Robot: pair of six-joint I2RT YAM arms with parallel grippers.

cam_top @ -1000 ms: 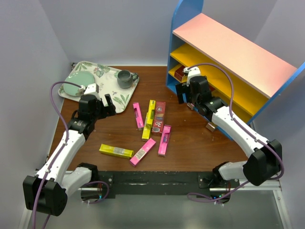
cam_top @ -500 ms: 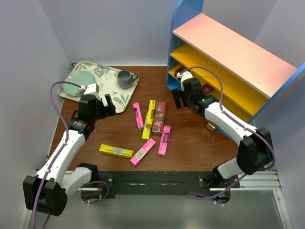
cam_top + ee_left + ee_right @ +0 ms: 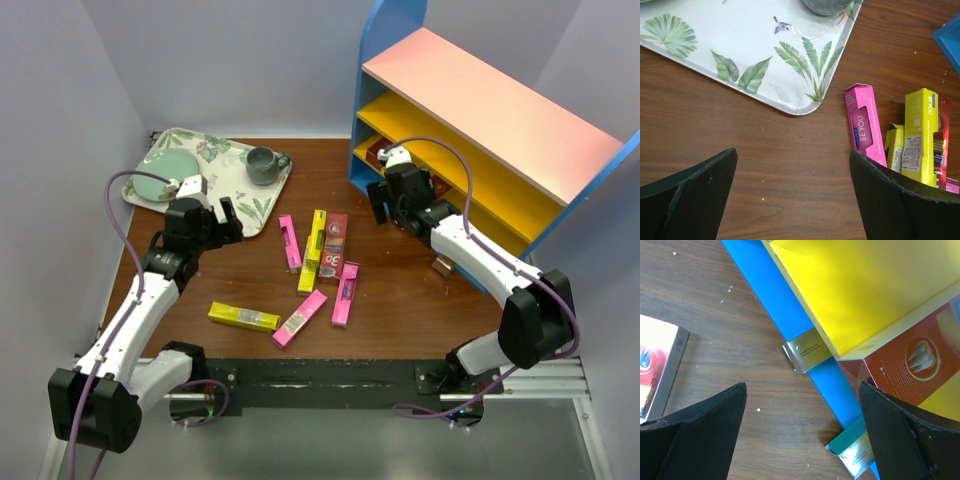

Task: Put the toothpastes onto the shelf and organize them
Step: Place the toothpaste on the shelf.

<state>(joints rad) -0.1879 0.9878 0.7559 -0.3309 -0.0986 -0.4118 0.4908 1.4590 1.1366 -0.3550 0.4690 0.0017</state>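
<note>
Across the centre of the overhead view, seven toothpaste cartons lie on the brown table (image 3: 410, 310), none of them held. An upper pink carton (image 3: 289, 242), two overlapping yellow cartons (image 3: 313, 250) and a dark red carton (image 3: 335, 240) lie side by side, the yellow and red ones touching. A right pink carton (image 3: 345, 293) lies just below the red one. Toward the lower left of the cluster, a lower pink carton (image 3: 300, 318) and a lower yellow carton (image 3: 243, 317) lie nearly end to end.

The shelf (image 3: 490, 100) fills the upper right, with blue side panels, a pale pink top board and yellow boards beneath. One shelved red carton (image 3: 378, 153) rests at the left end of the lower yellow board; the right wrist view shows a tooth printed on another, further right.

The right gripper (image 3: 378, 203) hovers just right of the shelf's blue corner, its fingers spread wide and empty. In its own camera, a gold carton tip (image 3: 807, 355) and a teal carton tip (image 3: 852, 450) show at the blue base edge; how they sit I cannot tell.

The left gripper (image 3: 226, 216) hangs at the lower right edge of the floral tray (image 3: 215, 150), also wide open and holding nothing. A grey-green mug (image 3: 263, 165) and a pale green plate (image 3: 160, 180) sit on the tray.
</note>
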